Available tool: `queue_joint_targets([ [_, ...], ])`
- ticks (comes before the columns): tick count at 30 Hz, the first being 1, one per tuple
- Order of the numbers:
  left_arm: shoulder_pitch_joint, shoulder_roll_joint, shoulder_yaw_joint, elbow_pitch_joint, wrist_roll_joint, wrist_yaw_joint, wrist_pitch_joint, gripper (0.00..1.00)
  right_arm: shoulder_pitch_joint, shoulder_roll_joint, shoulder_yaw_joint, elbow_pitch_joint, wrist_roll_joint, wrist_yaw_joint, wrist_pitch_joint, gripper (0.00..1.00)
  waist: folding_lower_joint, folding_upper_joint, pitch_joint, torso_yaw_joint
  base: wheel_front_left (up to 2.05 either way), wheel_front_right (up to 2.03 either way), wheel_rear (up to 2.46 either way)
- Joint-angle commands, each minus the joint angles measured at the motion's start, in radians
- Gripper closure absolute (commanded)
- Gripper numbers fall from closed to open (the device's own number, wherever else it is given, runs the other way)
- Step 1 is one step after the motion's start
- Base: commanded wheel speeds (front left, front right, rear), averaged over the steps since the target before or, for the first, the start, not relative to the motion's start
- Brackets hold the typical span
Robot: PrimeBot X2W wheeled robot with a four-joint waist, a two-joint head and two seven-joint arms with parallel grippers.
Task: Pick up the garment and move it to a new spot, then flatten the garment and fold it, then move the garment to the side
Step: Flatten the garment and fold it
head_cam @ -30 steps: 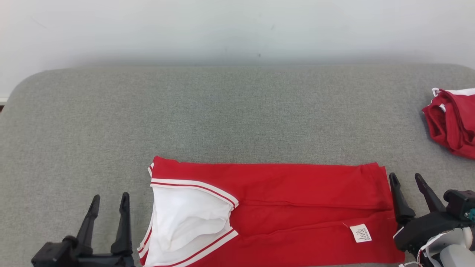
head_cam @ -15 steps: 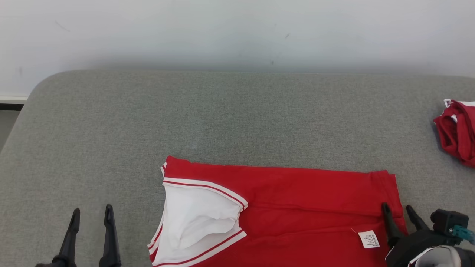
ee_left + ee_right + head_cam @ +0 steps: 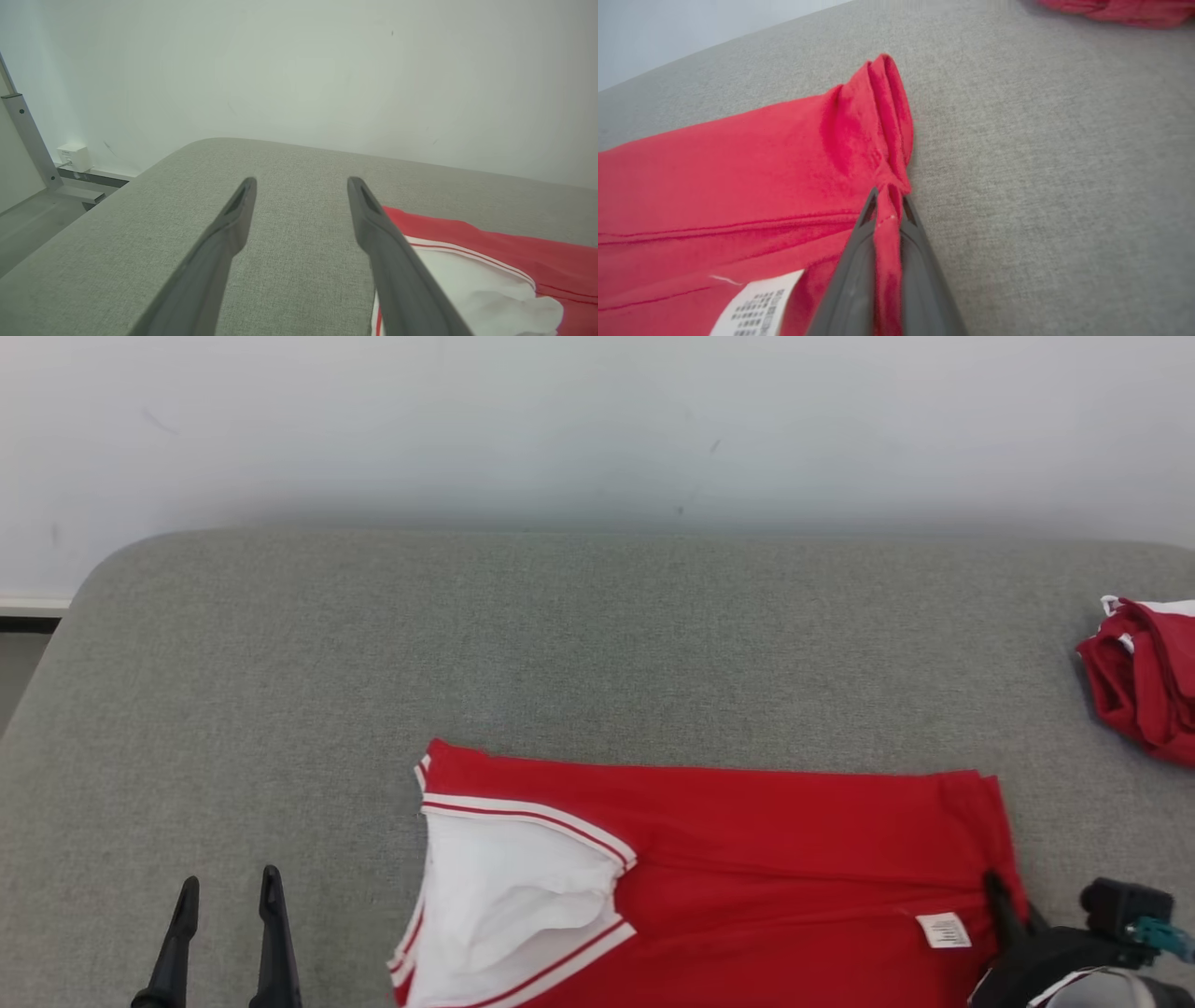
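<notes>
The garment (image 3: 747,859) is a red jersey with a white, red-striped neck opening, folded into a long band across the near part of the grey surface. It also shows in the left wrist view (image 3: 490,261) and the right wrist view (image 3: 738,177). My right gripper (image 3: 887,200) is shut on the garment's right edge, with a pinch of red cloth between its fingers; in the head view it sits at that edge (image 3: 1004,896). My left gripper (image 3: 229,896) stands open to the left of the neck opening, apart from the cloth, nothing between its fingers (image 3: 224,233).
A second crumpled red cloth (image 3: 1144,677) lies at the right edge of the grey padded surface (image 3: 560,644). A pale wall rises behind it. The surface's rounded left corner and the floor beyond, with a metal leg (image 3: 28,135), show in the left wrist view.
My right gripper moved onto the garment's right edge and shut on the cloth. The left gripper dropped lower in the head view and stayed open. The camera shifted slightly.
</notes>
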Motion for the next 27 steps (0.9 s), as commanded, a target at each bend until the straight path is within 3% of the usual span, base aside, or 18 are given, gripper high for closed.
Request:
queue_joint_targets([
  [1, 0.007, -0.003, 0.008, -0.002, 0.004, -0.003, -0.003, 0.0, -0.016, -0.03, -0.014, 0.007, 0.006, -0.003, -0.015, 1.0, 0.0, 0.0, -0.004, -0.007, 0.0, 0.0, 0.0],
  [9, 0.016, -0.004, 0.001, 0.001, 0.018, -0.004, -0.003, 0.0, -0.035, -0.13, -0.072, 0.032, 0.013, -0.003, -0.038, 1.0, 0.0, 0.0, -0.03, -0.023, 0.0, 0.0, 0.0],
  [14, 0.025, -0.004, 0.005, -0.003, 0.019, -0.004, -0.003, 0.0, -0.033, -0.151, -0.074, -0.001, -0.003, -0.003, -0.038, 1.0, 0.0, 0.0, -0.04, -0.037, 0.0, 0.0, 0.0],
  [27, 0.023, -0.004, -0.002, 0.01, 0.017, -0.004, -0.003, 0.0, 0.014, 0.024, 0.079, -0.287, -0.044, -0.003, 0.048, 1.0, 0.0, 0.0, -0.044, -0.042, 0.0, 0.0, 0.0],
])
